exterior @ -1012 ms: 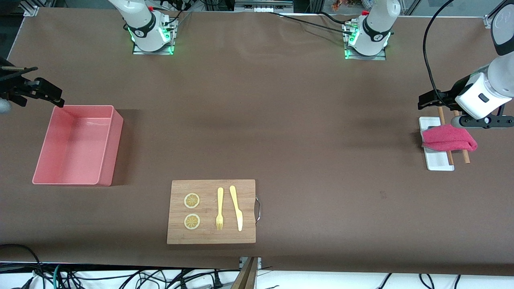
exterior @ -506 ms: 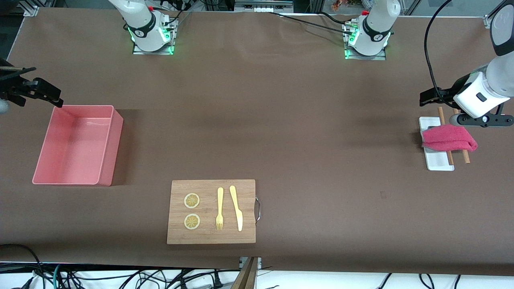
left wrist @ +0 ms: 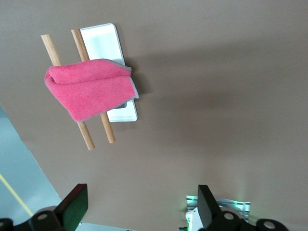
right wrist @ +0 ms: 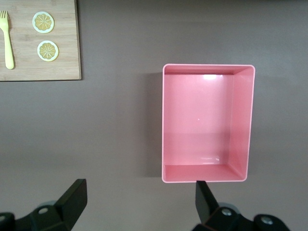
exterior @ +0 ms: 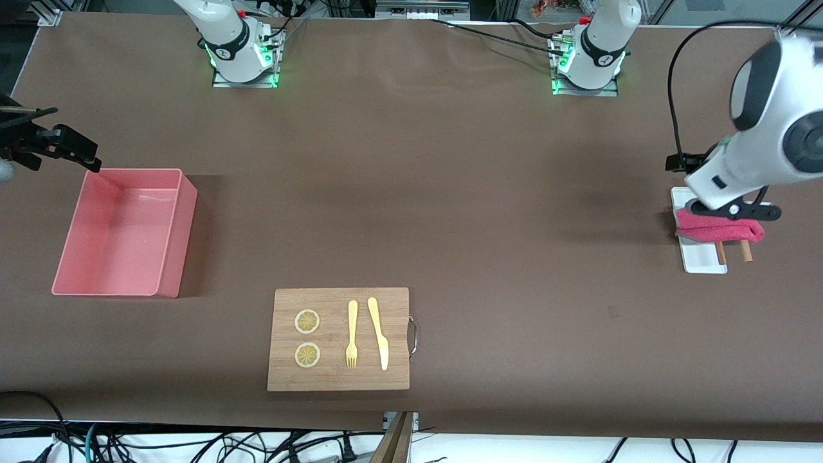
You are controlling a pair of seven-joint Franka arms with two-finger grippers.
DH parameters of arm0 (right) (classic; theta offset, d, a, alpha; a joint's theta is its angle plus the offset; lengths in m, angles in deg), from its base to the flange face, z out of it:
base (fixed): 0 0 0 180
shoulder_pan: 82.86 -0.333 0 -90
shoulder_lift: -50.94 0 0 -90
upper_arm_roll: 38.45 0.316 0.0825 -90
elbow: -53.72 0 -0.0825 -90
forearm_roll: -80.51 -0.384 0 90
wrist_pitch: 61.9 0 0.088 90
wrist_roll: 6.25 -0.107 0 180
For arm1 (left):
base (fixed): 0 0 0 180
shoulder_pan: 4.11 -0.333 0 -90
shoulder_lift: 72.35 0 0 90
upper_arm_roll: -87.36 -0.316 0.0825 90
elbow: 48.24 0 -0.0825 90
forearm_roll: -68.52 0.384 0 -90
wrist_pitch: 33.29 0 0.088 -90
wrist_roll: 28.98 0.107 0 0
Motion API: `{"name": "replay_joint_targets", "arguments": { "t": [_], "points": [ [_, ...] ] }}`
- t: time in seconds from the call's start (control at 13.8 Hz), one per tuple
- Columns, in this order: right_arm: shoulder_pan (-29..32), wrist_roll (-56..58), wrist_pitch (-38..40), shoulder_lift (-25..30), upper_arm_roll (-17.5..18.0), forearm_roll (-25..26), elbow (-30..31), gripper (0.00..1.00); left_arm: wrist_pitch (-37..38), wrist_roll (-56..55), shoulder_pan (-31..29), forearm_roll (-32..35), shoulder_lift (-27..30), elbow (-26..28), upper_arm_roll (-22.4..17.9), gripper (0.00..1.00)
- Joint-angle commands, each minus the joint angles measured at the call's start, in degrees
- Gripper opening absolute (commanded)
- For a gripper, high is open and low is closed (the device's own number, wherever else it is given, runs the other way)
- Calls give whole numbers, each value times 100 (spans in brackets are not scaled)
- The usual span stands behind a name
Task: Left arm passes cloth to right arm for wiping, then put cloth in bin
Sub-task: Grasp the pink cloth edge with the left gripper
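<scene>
Now: left gripper [left wrist: 139, 211] spread wide, empty, over cloth [exterior: 720, 227]; cloth draped across two wooden sticks [left wrist: 91, 91] atop white tray [exterior: 701, 257], toward left arm's end of table. Best approach, I judge: descend straight, pinch cloth's folded bulk between sticks, lift clear without dragging sticks. Right gripper [right wrist: 137, 207] spread wide, empty, waits over table beside bin [exterior: 64, 276]. Bin holds nothing.

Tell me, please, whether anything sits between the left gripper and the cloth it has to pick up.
Nothing visible does. The left gripper hangs open over the cloth, with only open air between them in its wrist view. The cloth lies draped over two wooden sticks that rest across a small white tray, so those sit beneath it, not in the way.
</scene>
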Motion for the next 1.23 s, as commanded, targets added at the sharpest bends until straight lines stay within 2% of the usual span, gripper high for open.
{"name": "replay_joint_targets", "arguments": {
  "t": [0.0, 0.14, 0.51, 0.65, 1.16],
  "points": [
    [12, -16, 65, -71, 15, 84, -164, 99, -576, -4, 2, 583, -193, 485, 9, 100],
    [12, -7, 47, -88, 15, 76, -164, 99, -1464, -302, -15, 945, -141, 1259, 9, 100],
    [30, 28, 3, -97, 6, 76, -164, 99, -2669, -1785, 37, 2560, -377, 2290, 18, 100],
    [38, 28, 3, -97, 6, 76, -164, 99, -2943, -2340, -15, 3176, -719, 2422, 18, 100],
    [39, 46, 3, -97, 6, 67, -164, 99, -2944, -4010, 29, 4328, -1388, 2546, 9, 100]
  ]
}}
